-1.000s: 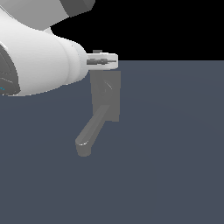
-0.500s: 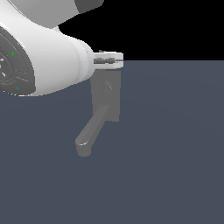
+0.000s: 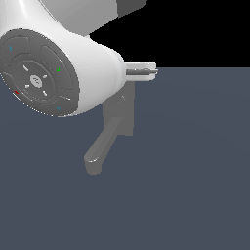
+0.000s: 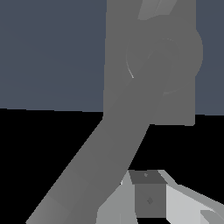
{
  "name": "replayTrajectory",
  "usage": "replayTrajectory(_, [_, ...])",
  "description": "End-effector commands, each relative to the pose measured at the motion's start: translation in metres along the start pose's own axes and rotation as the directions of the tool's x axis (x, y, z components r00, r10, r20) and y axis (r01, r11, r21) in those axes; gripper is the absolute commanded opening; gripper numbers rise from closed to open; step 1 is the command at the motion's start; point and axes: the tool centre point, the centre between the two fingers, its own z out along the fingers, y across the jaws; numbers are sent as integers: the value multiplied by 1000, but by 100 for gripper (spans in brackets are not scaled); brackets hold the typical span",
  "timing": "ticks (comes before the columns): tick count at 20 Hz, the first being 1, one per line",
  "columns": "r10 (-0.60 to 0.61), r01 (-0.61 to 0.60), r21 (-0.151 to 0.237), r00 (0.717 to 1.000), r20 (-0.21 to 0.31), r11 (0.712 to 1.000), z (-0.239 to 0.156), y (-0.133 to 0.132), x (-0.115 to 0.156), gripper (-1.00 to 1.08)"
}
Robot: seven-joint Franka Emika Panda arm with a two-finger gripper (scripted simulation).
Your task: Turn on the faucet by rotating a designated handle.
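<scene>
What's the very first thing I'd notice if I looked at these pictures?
The huge white robot arm fills the upper part of the exterior view's left, with a round grey disc of little coloured marks facing the camera. Below it the grey faucet sits on the dark blue-grey floor, its thick spout reaching toward the camera with its tip turned down. In the wrist view, the faucet's handle looms large.

- The arm (image 3: 93, 63) has a glossy white, rounded shell that fills the exterior view from about nine to twelve o'clock.
- A round dark grey cap (image 3: 39, 80) on its side carries raised ring segments, a pale centre mark, and small green, red and teal dots.
- A dark grey section (image 3: 131, 6) shows at twelve o'clock.
- The gripper (image 3: 144, 70) is pale, with a darker grey pad (image 4: 150, 200).
</scene>
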Motion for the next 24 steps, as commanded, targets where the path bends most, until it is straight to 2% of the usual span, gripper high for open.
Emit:
replayTrajectory(1, [6, -7, 23, 1000, 20, 1000, 7, -21, -7, -100])
replayTrajectory(4, [8, -8, 26, 1000, 26, 1000, 9, -34, -7, -100])
replayTrajectory(5, [8, -8, 26, 1000, 26, 1000, 9, -34, -7, -100])
replayTrajectory(6, [2, -2, 11, 1000, -3, 1000, 0, -22, 5, -100])
replayTrajectory(24, [7, -7, 23, 1000, 21, 1000, 7, -71, 35, -100])
